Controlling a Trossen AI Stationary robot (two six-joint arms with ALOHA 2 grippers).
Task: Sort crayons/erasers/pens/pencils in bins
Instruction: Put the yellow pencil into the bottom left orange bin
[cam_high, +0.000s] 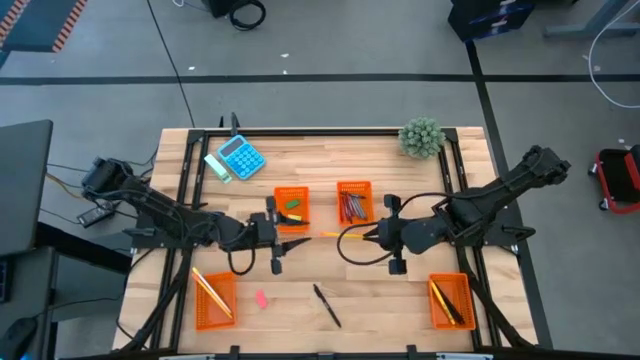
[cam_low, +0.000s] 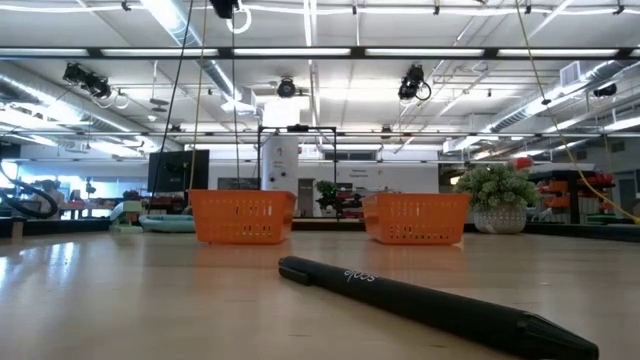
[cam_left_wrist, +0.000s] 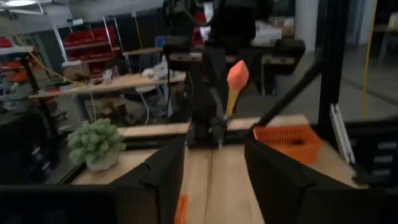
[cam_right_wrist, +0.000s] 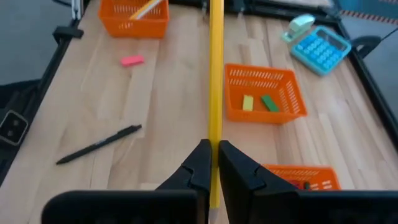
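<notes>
Fingers of the right gripper (cam_right_wrist: 213, 163) pinch a yellow pencil (cam_right_wrist: 216, 74) as the left gripper (cam_left_wrist: 214, 171) spreads wide mid-handover, the pencil bin (cam_high: 452, 302) probably next

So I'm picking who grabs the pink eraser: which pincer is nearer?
Left. The left pincer hangs just up-table of the pink eraser; the right pincer, shut on a pencil, is farther across.

Four orange bins, sorting partly done, one yellow pencil off the table

The yellow pencil (cam_right_wrist: 216, 81) is pinched at a slant above the table's middle. Two bins at the back: one (cam_high: 292, 209) holds a green and a yellow eraser, the other (cam_high: 354, 201) reddish crayons. The front corner bins (cam_high: 215, 301) (cam_high: 450, 300) hold long sticks. A pink eraser (cam_high: 262, 298) and a black pen (cam_high: 326, 305) lie loose between them.
</notes>
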